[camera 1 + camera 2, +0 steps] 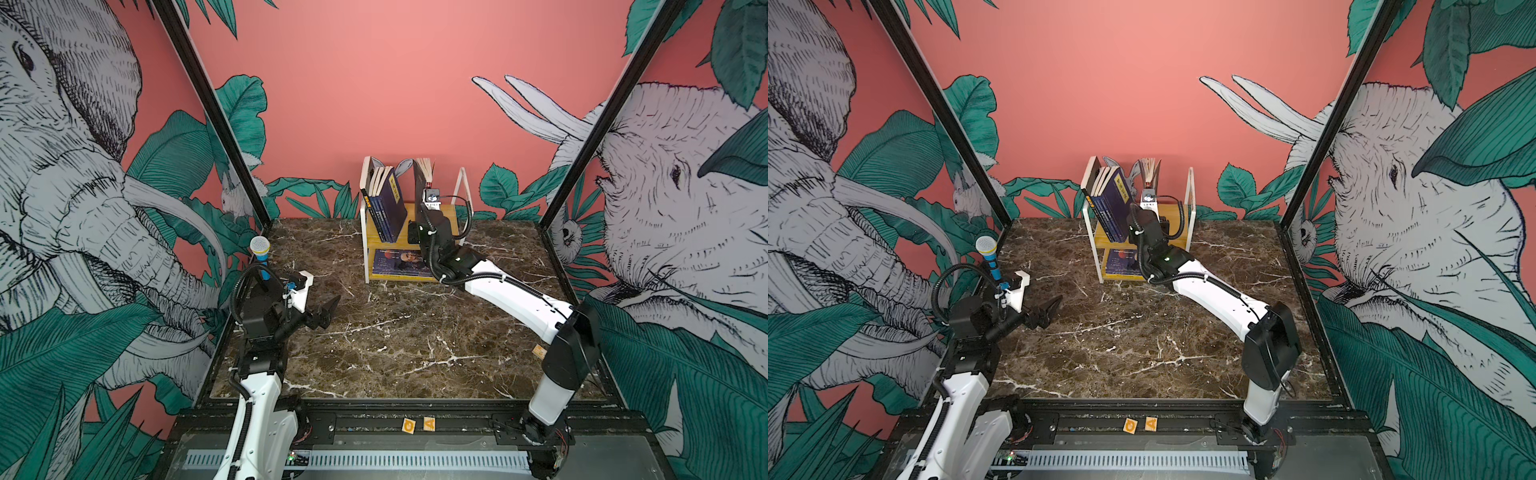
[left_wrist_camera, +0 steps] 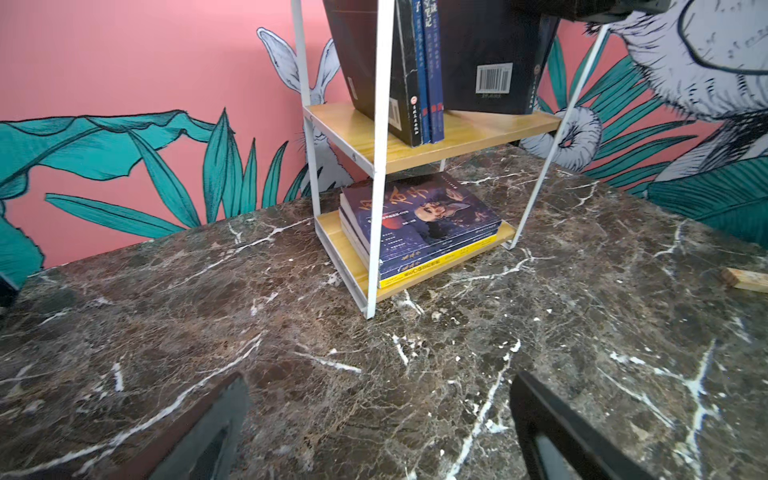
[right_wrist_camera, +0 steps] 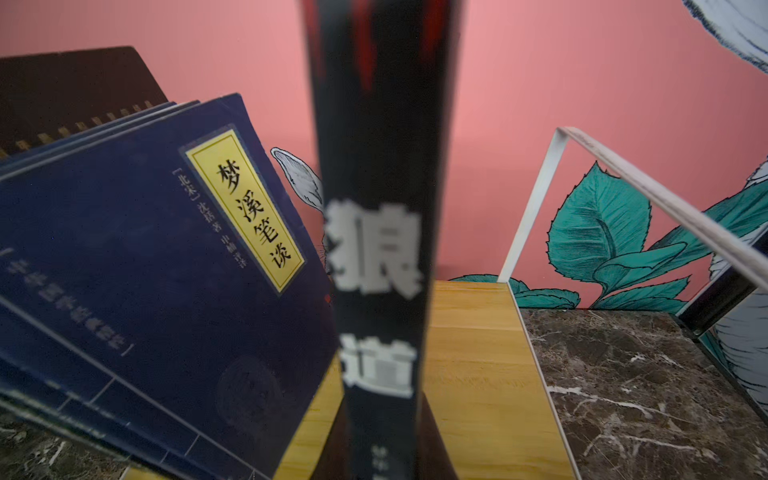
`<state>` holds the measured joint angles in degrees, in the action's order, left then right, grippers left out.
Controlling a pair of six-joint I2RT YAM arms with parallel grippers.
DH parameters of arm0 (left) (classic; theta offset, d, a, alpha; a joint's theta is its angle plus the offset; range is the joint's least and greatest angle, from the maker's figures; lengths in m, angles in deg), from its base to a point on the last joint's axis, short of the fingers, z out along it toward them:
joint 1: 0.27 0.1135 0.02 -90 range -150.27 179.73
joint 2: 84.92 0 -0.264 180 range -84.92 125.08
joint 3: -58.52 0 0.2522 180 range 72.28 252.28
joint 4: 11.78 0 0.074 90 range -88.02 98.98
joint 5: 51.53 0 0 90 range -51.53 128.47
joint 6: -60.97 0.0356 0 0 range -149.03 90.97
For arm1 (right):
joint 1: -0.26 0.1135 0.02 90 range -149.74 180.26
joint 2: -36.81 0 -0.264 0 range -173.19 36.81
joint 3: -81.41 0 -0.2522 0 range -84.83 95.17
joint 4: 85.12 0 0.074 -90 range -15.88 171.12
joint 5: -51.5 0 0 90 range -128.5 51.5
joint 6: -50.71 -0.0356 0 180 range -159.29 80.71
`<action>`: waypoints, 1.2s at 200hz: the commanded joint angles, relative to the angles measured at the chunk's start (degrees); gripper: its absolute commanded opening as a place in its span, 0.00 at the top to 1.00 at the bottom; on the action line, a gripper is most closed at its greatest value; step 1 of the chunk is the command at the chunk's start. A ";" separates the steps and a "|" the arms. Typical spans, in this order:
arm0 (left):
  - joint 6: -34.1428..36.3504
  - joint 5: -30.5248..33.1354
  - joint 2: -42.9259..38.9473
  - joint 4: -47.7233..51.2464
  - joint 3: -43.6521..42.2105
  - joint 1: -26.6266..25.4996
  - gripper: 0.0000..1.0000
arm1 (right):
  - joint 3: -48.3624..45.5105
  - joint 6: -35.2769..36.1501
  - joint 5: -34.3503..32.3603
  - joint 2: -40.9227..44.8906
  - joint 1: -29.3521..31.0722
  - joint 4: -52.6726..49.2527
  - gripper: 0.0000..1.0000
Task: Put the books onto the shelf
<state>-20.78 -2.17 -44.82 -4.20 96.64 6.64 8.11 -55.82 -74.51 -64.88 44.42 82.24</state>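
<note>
on the upper board of the shelf (image 2: pixel 478 133), near its middle, the black book (image 1: pixel 419 189) stands upright, pages fanned a little at the top, spine facing the right wrist camera; the right gripper (image 1: pixel 417 228) is clamped on it low down, a finger pressed to either cover; the book's lower edge sits at the board; toward the shelf's left end the navy books (image 1: pixel 392 201) lean against the white frame, yellow label outward, with the brownish-black book (image 3: pixel 75 91) behind them; a gap, narrowing downward, separates them from the black book; on the shelf's lower board the purple books (image 2: pixel 424 216) lie flat in a stack, a yellow book (image 2: pixel 436 266) under them; well out in front of the shelf, off its left end, the left gripper (image 1: pixel 326 313) hangs over the marble table (image 1: pixel 395 345), fingers spread wide, holding nothing; forward of the shelf's right end, well apart from it, a small wooden block (image 2: pixel 744 280) lies on the table
</note>
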 commanded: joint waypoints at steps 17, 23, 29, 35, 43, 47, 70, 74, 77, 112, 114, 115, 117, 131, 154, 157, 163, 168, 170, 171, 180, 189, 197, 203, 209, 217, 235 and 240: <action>2.07 2.13 -0.20 -0.71 -1.11 -0.77 0.01 | 1.37 -4.02 -0.39 -1.54 -0.13 6.90 1.00; 2.35 1.47 -0.28 -0.89 -1.37 -0.80 0.00 | 1.13 -4.19 -0.14 -1.82 -0.12 7.40 1.00; 2.47 0.92 -0.53 -1.42 -1.79 -0.78 0.00 | 0.78 -4.42 0.18 -2.06 0.02 8.03 1.00; 2.56 0.68 -0.56 -1.90 -2.00 -0.88 0.00 | 0.22 -4.88 0.32 -2.19 0.01 8.78 1.00; 2.51 0.25 -0.63 -2.09 -2.05 -0.86 0.01 | -0.44 -5.82 0.65 -2.20 0.05 9.57 1.00; 2.40 -0.06 -0.61 -2.24 -2.11 -0.86 0.00 | -0.83 -6.36 0.74 -2.32 0.13 9.88 1.00; 2.61 -1.27 -0.42 -2.13 -2.20 -0.62 0.00 | -1.03 -7.37 1.61 -2.88 0.70 10.33 1.00; 3.03 -1.25 -0.50 -2.05 -2.25 -0.64 0.00 | -0.96 -7.22 1.74 -2.94 0.85 10.40 1.00; 3.33 -1.16 -0.55 -1.98 -2.38 -0.61 0.00 | -1.02 -7.08 1.85 -3.10 0.91 10.59 1.00; 2.70 -1.36 -0.56 -2.34 -2.21 -0.42 0.00 | -1.52 -8.04 1.24 -3.74 1.97 11.07 1.00; 2.62 -1.37 -0.62 -2.41 -2.25 -0.35 0.00 | -1.43 -8.13 1.28 -3.83 2.04 11.02 1.00; 2.63 -1.37 -0.62 -2.43 -2.28 -0.34 0.00 | -1.40 -8.19 1.33 -3.89 2.06 10.97 1.00; 2.71 -1.37 -0.57 -2.44 -2.34 -0.39 0.00 | -1.26 -8.24 1.43 -3.98 2.07 10.88 1.00; 3.22 -1.32 -0.82 -2.89 -2.76 -0.56 0.00 | -0.97 -7.63 1.82 -4.73 2.63 11.05 1.00; 3.09 -2.62 -0.65 -2.64 -2.44 -0.79 0.00 | -0.77 -6.69 1.72 -5.56 3.26 11.20 1.00; 3.02 -2.81 -0.63 -2.55 -2.33 -0.75 0.00 | -0.63 -6.50 1.85 -5.61 3.22 11.03 1.00; 3.05 -3.03 -0.55 -2.44 -2.39 -0.64 0.00 | -0.34 -5.87 1.94 -5.70 3.27 11.00 1.00; 3.07 -2.99 -0.56 -2.48 -2.46 -0.59 0.00 | -0.16 -5.16 1.91 -5.69 3.21 11.00 1.00; 3.08 -2.89 -0.59 -2.45 -2.51 -0.55 0.00 | -0.19 -4.93 1.91 -5.71 3.21 11.07 1.00; 3.13 -2.88 -0.61 -2.44 -2.54 -0.61 0.00 | -0.20 -4.83 1.91 -5.75 3.21 11.12 1.00; 3.42 -2.54 -0.75 -2.78 -2.78 -0.67 0.00 | -0.18 -4.14 1.76 -5.71 3.28 11.70 1.00; 3.38 -2.40 -0.65 -3.08 -2.84 -0.89 0.00 | -0.43 -4.35 1.73 -5.67 3.21 12.24 1.00; 2.96 -2.83 -0.55 -3.31 -2.70 -0.87 0.01 | -0.73 -5.08 1.85 -5.71 3.21 12.78 1.00; 2.47 -3.14 -0.55 -3.32 -2.60 -0.82 0.00 | -0.71 -5.34 2.39 -5.94 3.21 13.00 1.00; 2.05 -3.45 -0.48 -3.45 -2.51 -0.61 0.00 | -0.32 -5.01 3.08 -6.35 3.25 12.98 1.00; 1.99 -3.33 -0.54 -3.48 -2.56 -0.48 0.00 | 0.54 -3.40 4.29 -7.05 3.22 13.02 1.00; 2.96 -2.53 -0.90 -3.08 -2.80 -0.85 0.00 | 1.79 0.77 4.54 -8.23 3.25 13.52 0.99; 3.00 -2.47 -0.95 -3.07 -2.81 -0.85 0.00 | 1.71 1.47 3.88 -8.34 3.22 14.08 0.98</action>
<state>-18.88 -4.14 -44.87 -6.01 94.59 6.12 8.11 -58.67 -71.54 -71.17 47.31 93.92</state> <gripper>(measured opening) 0.995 0.133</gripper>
